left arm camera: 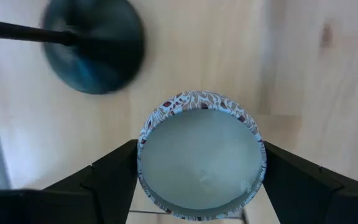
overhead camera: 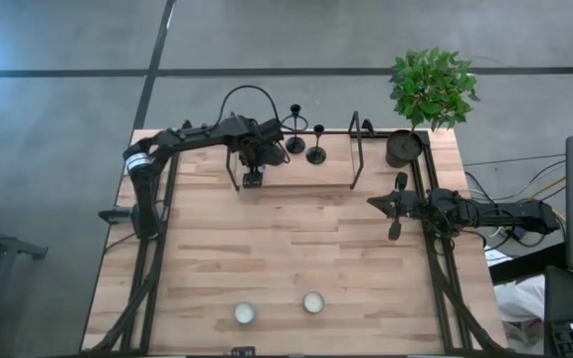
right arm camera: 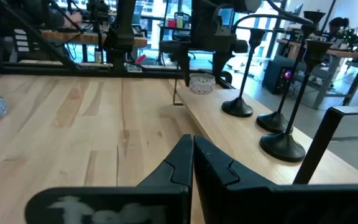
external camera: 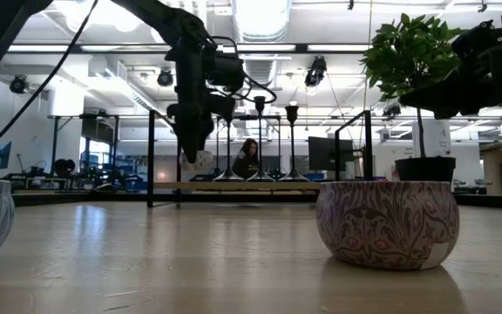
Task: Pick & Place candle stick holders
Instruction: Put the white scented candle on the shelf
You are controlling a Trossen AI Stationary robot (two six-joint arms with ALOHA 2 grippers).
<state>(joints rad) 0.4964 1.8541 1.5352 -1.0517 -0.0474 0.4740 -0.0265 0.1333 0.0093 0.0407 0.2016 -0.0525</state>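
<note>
While the candle stick holders (overhead camera: 305, 134) stand on the raised shelf (overhead camera: 326, 171) at twelve o'clock, I see my left gripper (left arm camera: 197, 171) clamping a patterned candle cup (left arm camera: 199, 163) beside them; two cups (overhead camera: 279, 308) wait at six. Right gripper (right arm camera: 192, 155) idles closed at three.

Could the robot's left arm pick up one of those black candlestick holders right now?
Probably not yet: the left gripper is shut on a patterned candle cup. The candlestick holders stand close beside it, unobstructed, so reach seems fine once it lets go.
</note>
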